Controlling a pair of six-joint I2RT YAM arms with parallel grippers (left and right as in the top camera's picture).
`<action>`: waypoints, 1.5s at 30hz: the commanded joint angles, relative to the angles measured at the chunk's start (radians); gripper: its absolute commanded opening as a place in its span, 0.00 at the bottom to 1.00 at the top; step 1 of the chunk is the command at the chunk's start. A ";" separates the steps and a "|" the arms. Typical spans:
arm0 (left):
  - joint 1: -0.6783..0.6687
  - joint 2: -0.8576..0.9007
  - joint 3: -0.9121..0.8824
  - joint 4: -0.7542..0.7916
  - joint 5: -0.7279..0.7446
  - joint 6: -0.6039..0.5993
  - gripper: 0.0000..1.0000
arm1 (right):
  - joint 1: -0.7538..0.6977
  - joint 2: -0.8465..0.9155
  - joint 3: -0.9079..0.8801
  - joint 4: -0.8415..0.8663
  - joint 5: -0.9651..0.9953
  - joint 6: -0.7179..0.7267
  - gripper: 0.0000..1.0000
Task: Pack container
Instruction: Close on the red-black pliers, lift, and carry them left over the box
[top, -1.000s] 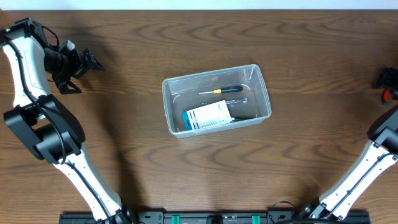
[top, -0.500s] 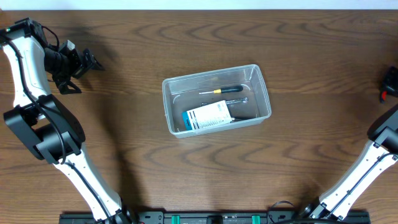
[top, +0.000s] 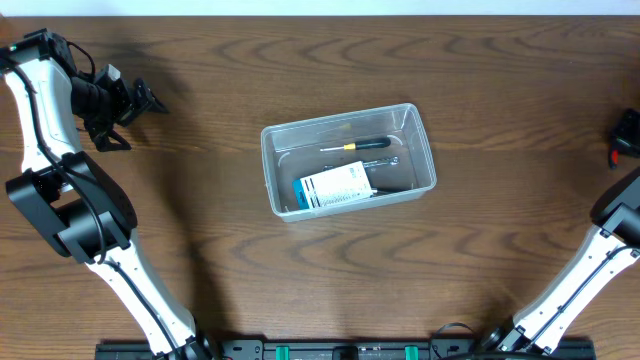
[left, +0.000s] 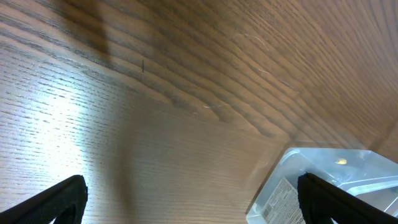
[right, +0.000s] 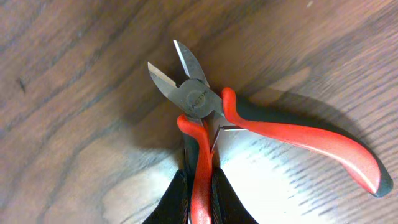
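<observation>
The container (top: 268, 170) — a clear rectangular tub with rounded corners and a rim — sits upright mid-surface (top: 200, 260), slightly skewed, holding a screwdriver (top: 360, 145) and a white-and-blue box (top: 335, 187).

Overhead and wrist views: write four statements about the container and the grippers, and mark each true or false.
1. The container holds a screwdriver and a white box. True.
2. The red-handled cutters lie inside the container. False: the right gripper has them, far from it.
3. The right gripper is shut on one cutter handle. True.
4. The left gripper grips a tool. False: it is open and empty.
</observation>
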 joint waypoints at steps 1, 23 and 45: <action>0.004 -0.026 0.019 -0.002 -0.005 0.002 0.98 | 0.044 -0.106 -0.005 -0.016 -0.019 -0.055 0.01; 0.004 -0.026 0.019 -0.002 -0.005 0.002 0.98 | 0.716 -0.612 -0.005 -0.370 -0.247 -0.684 0.07; 0.004 -0.026 0.019 -0.002 -0.005 0.002 0.98 | 1.186 -0.605 -0.233 -0.370 -0.241 -0.817 0.06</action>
